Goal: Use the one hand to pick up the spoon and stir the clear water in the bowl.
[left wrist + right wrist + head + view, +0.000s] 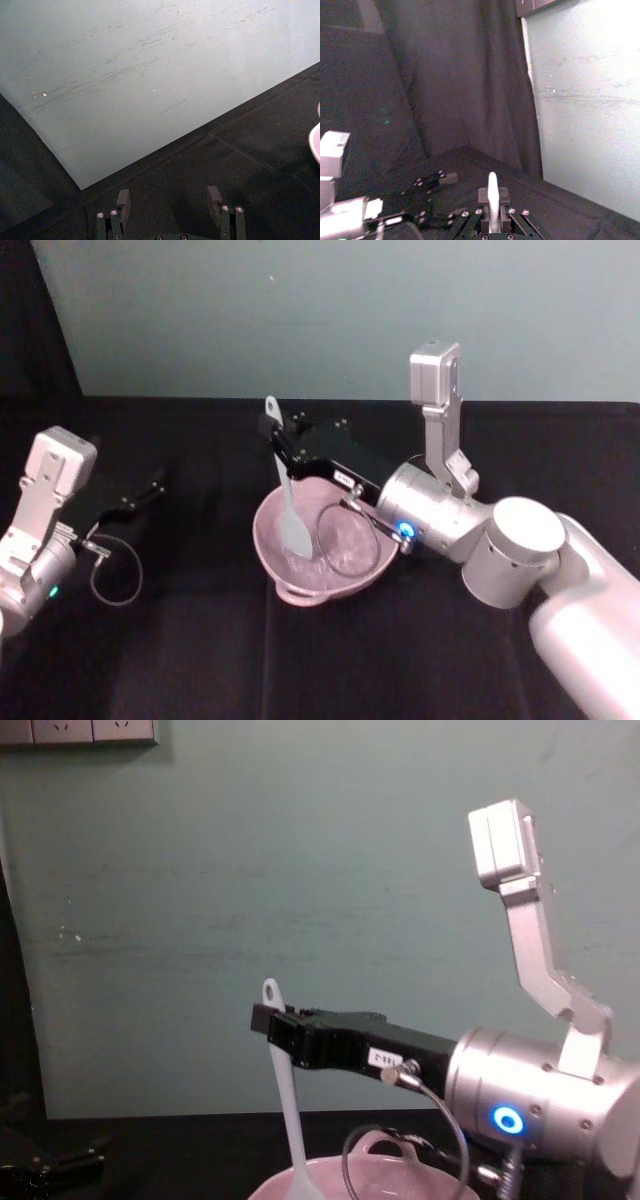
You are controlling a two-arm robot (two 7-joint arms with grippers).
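1 arm works. Head view: the right gripper (276,436) has its jaws clamped high on the spoon (288,502), whose paddle hangs below them in the bowl (272,562); pickup looks done, stirring is left.

Left wrist view: the left gripper (167,196) is parked, jaws apart.

Right wrist view: the handle stands between the jaws.

Chest view: the spoon drops from the jaws into the bowl.

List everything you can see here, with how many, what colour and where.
spoon: one, white, upright, head down in the bowl
bowl: one, pale pink, centre of table
water: faint clear sheen inside bowl
table: one, black cloth
wall: pale green, behind table
right gripper: one, black, over bowl, jaws shut on spoon handle
left gripper: one, black, parked at table's left, jaws open
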